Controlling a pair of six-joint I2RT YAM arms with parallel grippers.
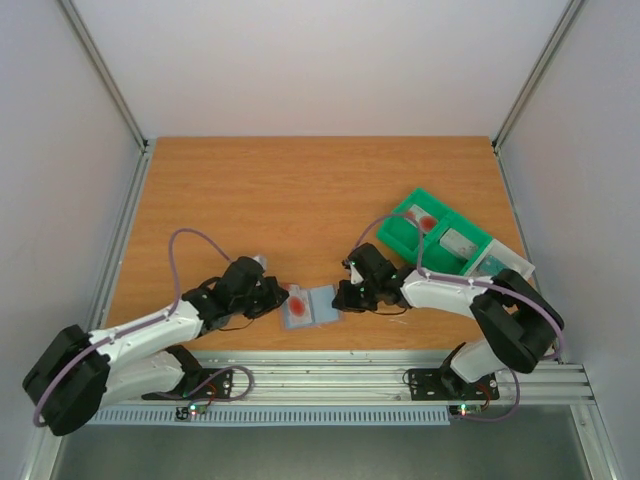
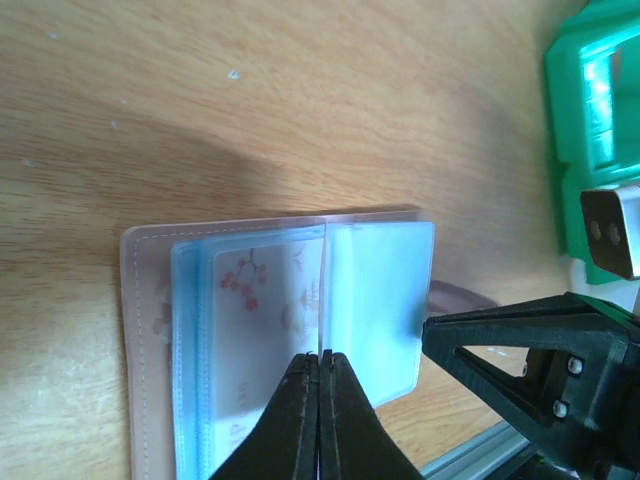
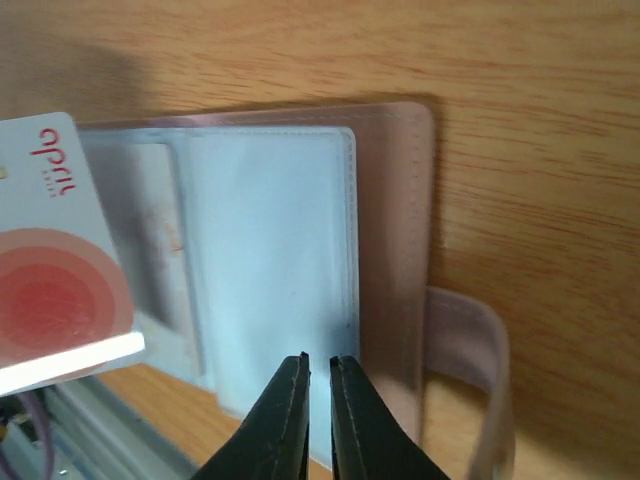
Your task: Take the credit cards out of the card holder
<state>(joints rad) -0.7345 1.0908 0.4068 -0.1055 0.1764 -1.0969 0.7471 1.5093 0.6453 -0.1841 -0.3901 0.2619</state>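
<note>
The left gripper (image 2: 320, 358) was fully closed and held a thin credit card by its edge. Its tips were over the centre fold of the flat blue-grey bifold card holder (image 2: 378, 290) with clear slot pockets. The right gripper (image 3: 318, 362) was parted by a narrow slit, with nothing visible between the fingers, above the clear pocket of the opposite panel.

The card holder lay open on the wooden tabletop (image 1: 300, 190), close to the near edge at mid-width, between the two grippers. The card in the left gripper, white with a red round mark (image 3: 55, 290), was held up over the panel on the left gripper's side. Another red-marked card (image 1: 426, 220) lay in a compartment of the green compartmented plastic tray (image 1: 395, 236) near the right edge.

Judged from this layout, extraction was partly complete. One card was out, one was held above the card holder, and further cards in the pockets could not be confirmed.
</note>
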